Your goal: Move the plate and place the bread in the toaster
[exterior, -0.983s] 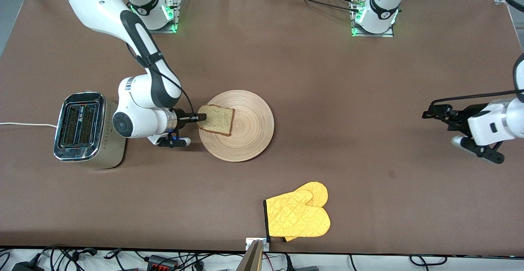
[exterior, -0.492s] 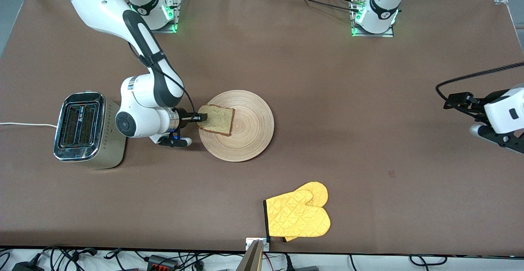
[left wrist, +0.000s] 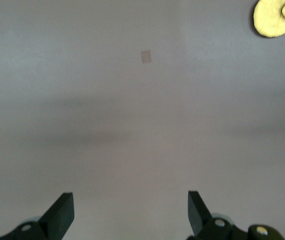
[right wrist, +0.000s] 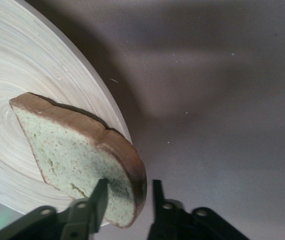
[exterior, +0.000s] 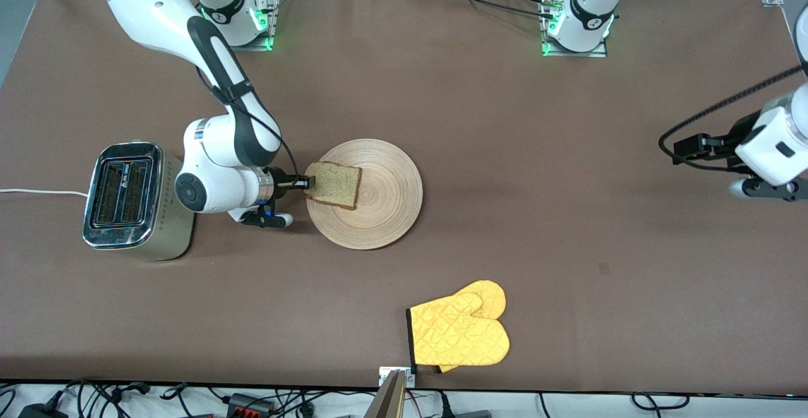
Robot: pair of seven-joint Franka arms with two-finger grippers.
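The light-wood plate lies mid-table. The bread rests on it, one edge hanging over the rim on the toaster's side. The chrome two-slot toaster stands at the right arm's end of the table. My right gripper is level with that bread edge, between toaster and plate. In the right wrist view its jaws straddle the bread. One finger lies on the bread's face, the other stands a little off the crust. The plate shows there too. My left gripper is open and empty over bare table.
A yellow oven mitt lies near the table's front edge, nearer the camera than the plate; it also shows in the left wrist view. The toaster's white cord runs off the table's end.
The left arm has swung up and back toward its end of the table. The right gripper has closed partway. The bread and plate have not moved.
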